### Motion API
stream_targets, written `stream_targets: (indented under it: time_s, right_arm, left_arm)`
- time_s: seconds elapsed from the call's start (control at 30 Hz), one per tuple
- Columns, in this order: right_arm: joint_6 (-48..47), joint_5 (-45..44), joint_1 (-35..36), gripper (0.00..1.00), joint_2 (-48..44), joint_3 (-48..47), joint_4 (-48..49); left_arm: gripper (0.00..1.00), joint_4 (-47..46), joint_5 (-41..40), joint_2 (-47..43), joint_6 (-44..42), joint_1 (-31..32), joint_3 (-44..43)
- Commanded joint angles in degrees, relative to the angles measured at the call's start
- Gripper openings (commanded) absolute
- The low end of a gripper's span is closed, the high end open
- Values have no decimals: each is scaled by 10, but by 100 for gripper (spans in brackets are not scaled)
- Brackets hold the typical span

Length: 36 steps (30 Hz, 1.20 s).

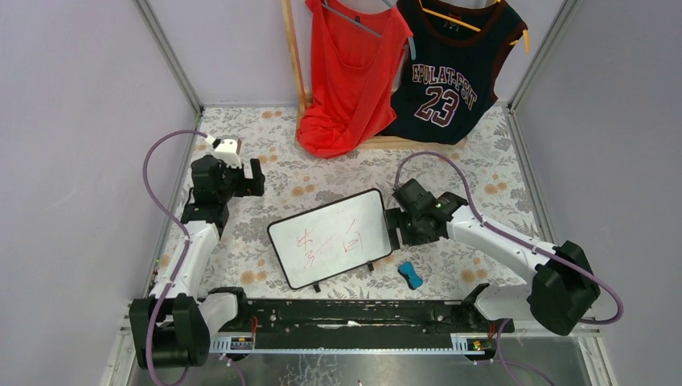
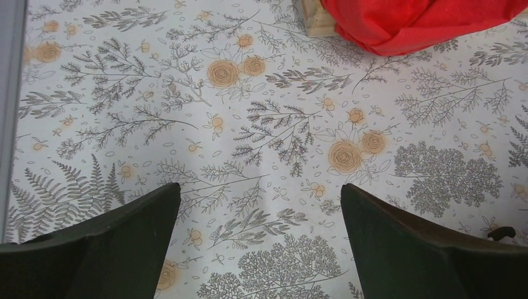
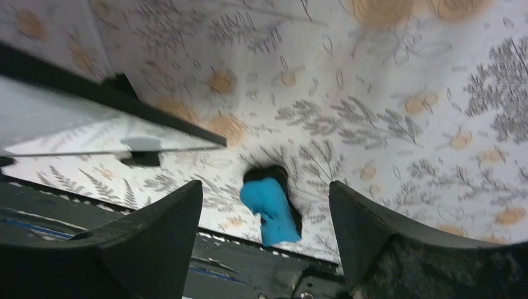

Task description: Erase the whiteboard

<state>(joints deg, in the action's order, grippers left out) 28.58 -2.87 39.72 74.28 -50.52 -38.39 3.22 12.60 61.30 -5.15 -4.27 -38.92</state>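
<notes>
**Q:** Where is the whiteboard [image 1: 331, 238]?

**A:** It stands at the centre of the frame, rotated so its right end sits higher in the picture. It is a white rectangular panel with a thin black frame and rounded corners. Small black feet sit on its lower edge, and red scribbles cross the middle.

**Q:** What does it rest on, and what encloses it?

**A:** It rests on a table cover [image 1: 499, 173] printed with grey ferns and orange roses. Plain pale lilac walls [image 1: 72, 121] meet at metal corner posts. At the top of the frame a red top [image 1: 350, 72] and a dark jersey [image 1: 450, 72] numbered 23 hang on a wooden rack. A blue eraser block [image 1: 410, 274] lies on the cover just below the board's lower right corner.

**Q:** What is the tool status?

**A:** The right gripper [image 1: 396, 225] is at the board's right edge. Its dark fingers are parted and hold nothing. In the wrist view the eraser shows on the cover between them. The left gripper [image 1: 257, 178], at upper left and well apart from the board, is spread wide over bare cover and holds nothing.
</notes>
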Motion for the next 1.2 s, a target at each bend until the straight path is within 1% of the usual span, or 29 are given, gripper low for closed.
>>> stream_targets:
  time_s: [0.0, 0.1, 0.2, 0.37, 0.47, 0.6, 0.73, 0.93, 1.17]
  right_arm:
    - [30, -57, 18, 82, -42, -30, -98]
    - [45, -87, 17, 82, -70, -36, -110]
    - [46, -74, 18, 82, -88, -35, -114]
    - [32, 8, 18, 79, -144, 6, -114]
    - [36, 55, 18, 74, -194, 40, -113]
    - [62, 75, 20, 72, -229, 75, -120]
    - [74, 74, 28, 71, -229, 93, -124]
    - [77, 56, 41, 70, -183, 104, -109]
    - [83, 57, 48, 71, -145, 134, -39]
  left_arm:
    - [100, 22, -3, -27, -19, -3, -10]
    - [100, 21, 0, -34, -18, -3, 1]
    - [100, 24, 3, -31, -19, -3, 4]
    - [100, 31, 4, -37, -28, -3, 5]
    - [100, 31, 9, -43, -33, -3, 8]
    - [100, 34, 26, -44, -36, -3, 8]
    - [100, 48, 40, -41, -38, -2, 3]
    - [100, 54, 40, -50, -40, -3, 7]
    - [100, 60, 35, -61, -46, -3, 15]
